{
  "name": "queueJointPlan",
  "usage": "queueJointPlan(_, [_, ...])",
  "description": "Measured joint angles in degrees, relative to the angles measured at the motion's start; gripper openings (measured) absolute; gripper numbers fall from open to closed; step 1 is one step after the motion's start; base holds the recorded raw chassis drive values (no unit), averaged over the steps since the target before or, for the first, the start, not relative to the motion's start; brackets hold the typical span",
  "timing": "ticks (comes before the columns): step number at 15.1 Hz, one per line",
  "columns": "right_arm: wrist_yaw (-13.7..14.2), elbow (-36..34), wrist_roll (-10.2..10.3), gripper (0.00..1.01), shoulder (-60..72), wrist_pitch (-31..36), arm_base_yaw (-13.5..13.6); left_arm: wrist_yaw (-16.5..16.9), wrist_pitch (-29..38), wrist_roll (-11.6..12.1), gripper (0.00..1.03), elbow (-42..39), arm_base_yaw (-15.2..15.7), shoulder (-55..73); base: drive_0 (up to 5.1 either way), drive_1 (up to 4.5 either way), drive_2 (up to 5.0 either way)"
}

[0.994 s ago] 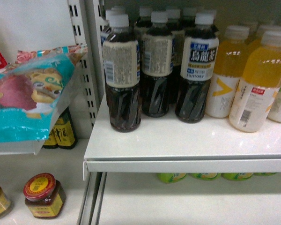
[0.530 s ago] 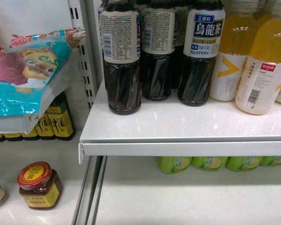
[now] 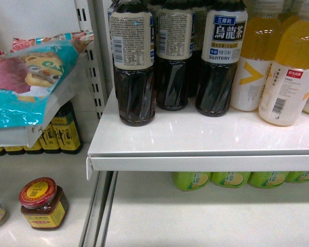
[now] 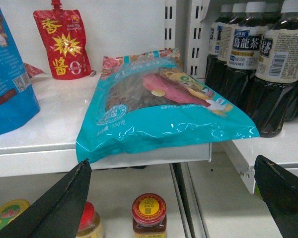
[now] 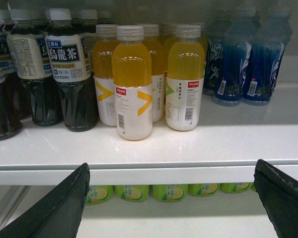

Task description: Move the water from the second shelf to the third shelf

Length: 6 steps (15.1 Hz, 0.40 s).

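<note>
The water is in view at the right of the right wrist frame. My left gripper (image 4: 172, 168) is open with its black fingers (image 4: 54, 208) spread wide and nothing between them; it hangs in front of a white shelf edge under a teal snack bag (image 4: 159, 109). My right gripper (image 5: 172, 171) is also open and empty, facing the white shelf edge (image 5: 154, 173) below the yellow drink bottles (image 5: 133, 84). Neither gripper shows in the head view.
Dark tea bottles (image 3: 134, 67) and yellow drink bottles (image 3: 291, 67) stand on a white shelf (image 3: 195, 139). Green bottles (image 3: 232, 179) sit on the shelf below. Blue bottles (image 5: 238, 64) stand at the right. A red-lidded jar (image 3: 41, 203), a teal bag (image 3: 31, 82) and a red pouch (image 4: 64, 42) fill the left bay.
Between one second and half a second ago the head view dropped and drew nearer, so the bottles slid up the frame. Since then nothing has visibly moved.
</note>
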Motion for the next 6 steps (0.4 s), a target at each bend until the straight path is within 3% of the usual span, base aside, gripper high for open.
queueJointPlan(6, [0.0, 0.0, 0.0, 0.98, 0.0, 0.0, 0.0, 0.0, 0.0, 0.0, 0.98, 0.0, 0.0, 0.0, 0.0, 0.00, 0.0])
